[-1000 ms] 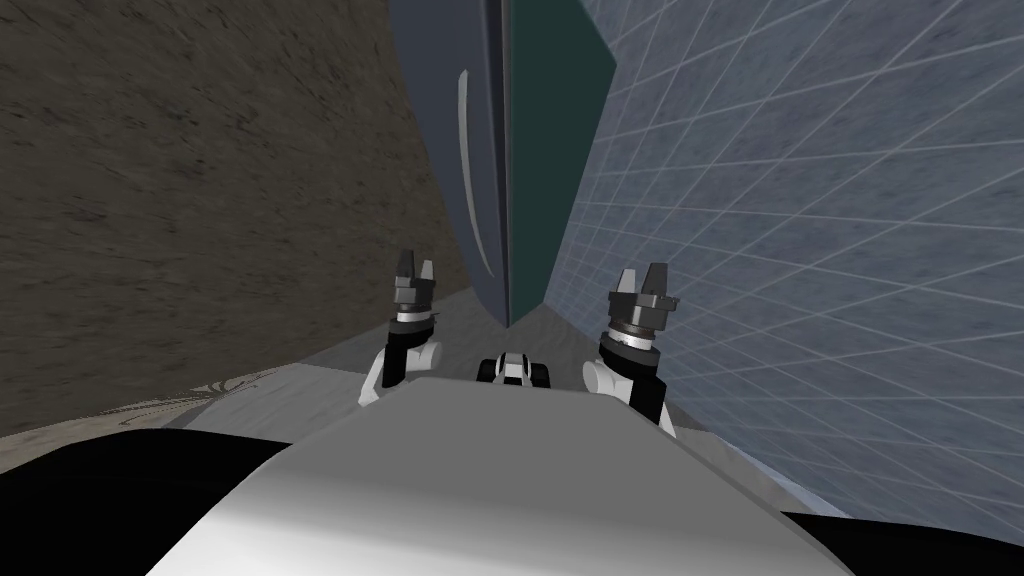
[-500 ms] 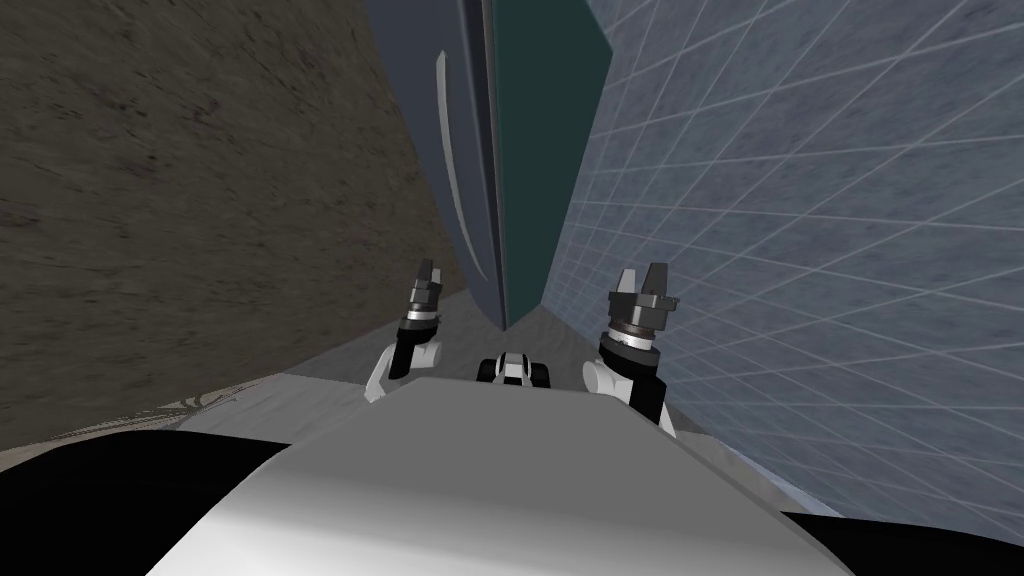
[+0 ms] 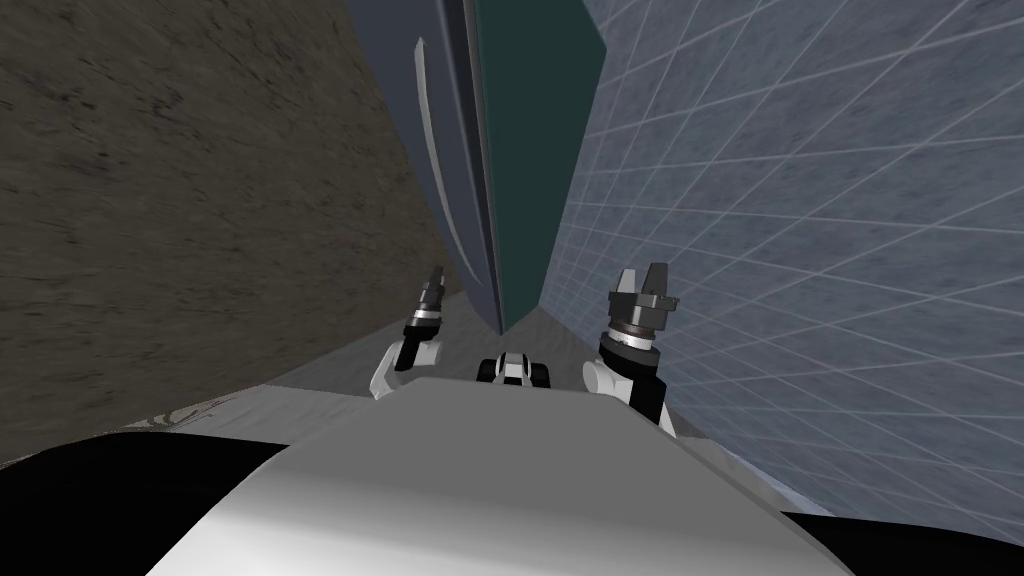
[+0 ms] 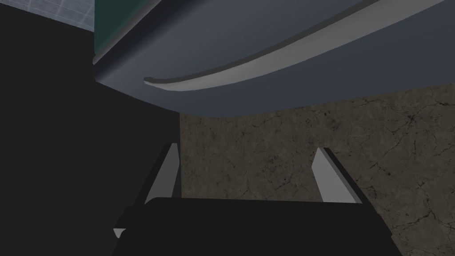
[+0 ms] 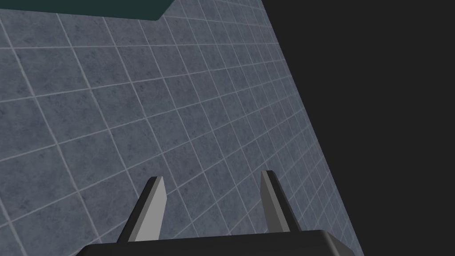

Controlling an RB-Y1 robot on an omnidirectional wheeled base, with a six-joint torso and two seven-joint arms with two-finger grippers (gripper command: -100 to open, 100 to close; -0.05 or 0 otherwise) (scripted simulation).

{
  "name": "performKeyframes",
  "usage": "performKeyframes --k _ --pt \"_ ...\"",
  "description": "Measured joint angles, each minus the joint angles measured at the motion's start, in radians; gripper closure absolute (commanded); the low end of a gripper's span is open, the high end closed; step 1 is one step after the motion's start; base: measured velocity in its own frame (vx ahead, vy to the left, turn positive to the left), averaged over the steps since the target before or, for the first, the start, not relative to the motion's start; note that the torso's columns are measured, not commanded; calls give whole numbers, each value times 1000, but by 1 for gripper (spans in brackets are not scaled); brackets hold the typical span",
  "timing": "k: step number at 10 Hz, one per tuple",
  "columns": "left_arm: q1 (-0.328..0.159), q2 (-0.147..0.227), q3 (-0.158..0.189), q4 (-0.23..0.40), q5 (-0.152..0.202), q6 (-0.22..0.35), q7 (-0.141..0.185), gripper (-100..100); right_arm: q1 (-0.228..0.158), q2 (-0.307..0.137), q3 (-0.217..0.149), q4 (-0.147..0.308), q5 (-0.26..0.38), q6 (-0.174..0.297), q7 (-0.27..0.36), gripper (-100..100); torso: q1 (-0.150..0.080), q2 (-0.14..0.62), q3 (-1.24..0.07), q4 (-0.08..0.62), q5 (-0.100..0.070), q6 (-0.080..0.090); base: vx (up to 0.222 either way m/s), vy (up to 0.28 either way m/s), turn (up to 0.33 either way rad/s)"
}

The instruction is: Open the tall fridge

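Both claws wide open and empty in front of the tall fridge, whose door looks closed.

On the left is a mottled brown wall [image 3: 200,200]. The left gripper [image 4: 246,151] is raised in front of it with its fingers spread wide and nothing between them, aimed below the lower end of the long, pale, curved handle [image 4: 266,66], near it but apart. The tall fridge [image 3: 470,200], dark blue-grey in front and teal on its side, stands straight ahead between the two walls. The right gripper [image 5: 211,175] is equally wide open and empty, facing the grey-blue tiled wall [image 3: 800,200].
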Motion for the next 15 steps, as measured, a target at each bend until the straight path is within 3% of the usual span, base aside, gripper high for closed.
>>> performKeyframes --k 9,12,15 --pt "-31 133 32 169 -84 143 -64 -100 0 0 0 0 0 0 0 0 0 2 1 0 0 0 96 -42 -40" --pt "-68 170 38 237 -113 197 -88 -100 0 0 0 0 0 0 0 0 0 1 1 0 0 0 85 -36 -27" --pt "-114 168 58 263 -117 234 -94 -100 -1 0 0 0 0 0 0 0 2 7 5 2 1 0 -57 29 -206"
